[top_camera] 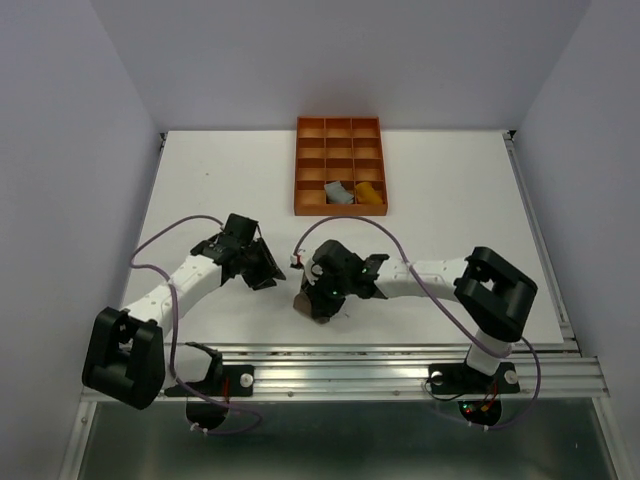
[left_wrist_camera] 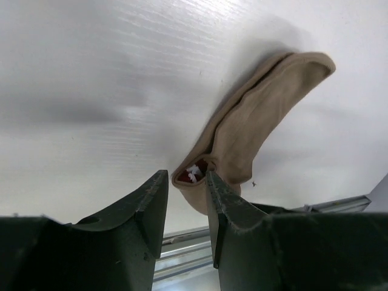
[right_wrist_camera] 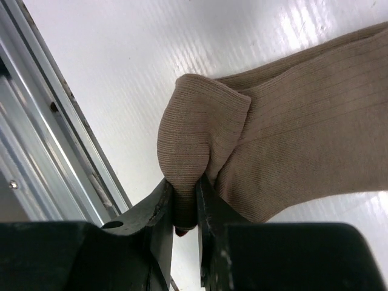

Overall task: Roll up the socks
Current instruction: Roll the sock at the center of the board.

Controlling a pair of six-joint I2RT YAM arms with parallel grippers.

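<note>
Your right gripper [right_wrist_camera: 185, 203] is pinched almost closed on a doubled fold of the taupe sock [right_wrist_camera: 291, 121]. Your left gripper [left_wrist_camera: 185, 180] stands part-way open with nothing between its jaws.

Working down in size, the white table [top_camera: 200, 200] carries everything. The orange tray [top_camera: 305, 170] sits at its far middle. A grey sock [top_camera: 338, 192] is bunched in the middle compartment of the tray's near row, and a yellow sock [top_camera: 370, 193] in the right one.

The taupe sock lies near the table's near edge, just far of the metal rail [right_wrist_camera: 36, 139], between your two grippers. Its cuff [left_wrist_camera: 194, 172], showing maroon and white inside, sits just beyond your left fingertips. You cannot tell from the views whether they touch it.

Expect this sock to handle as light, limp ribbed knit. It looks neither slippery nor fragile, but it will likely sag and spring open wherever you let go.

Judging from its state, it is folded but not yet a tight roll. Keep your pinch through all the layers at the fold, and take the cuff rim with your left fingers, not the flat middle.
</note>
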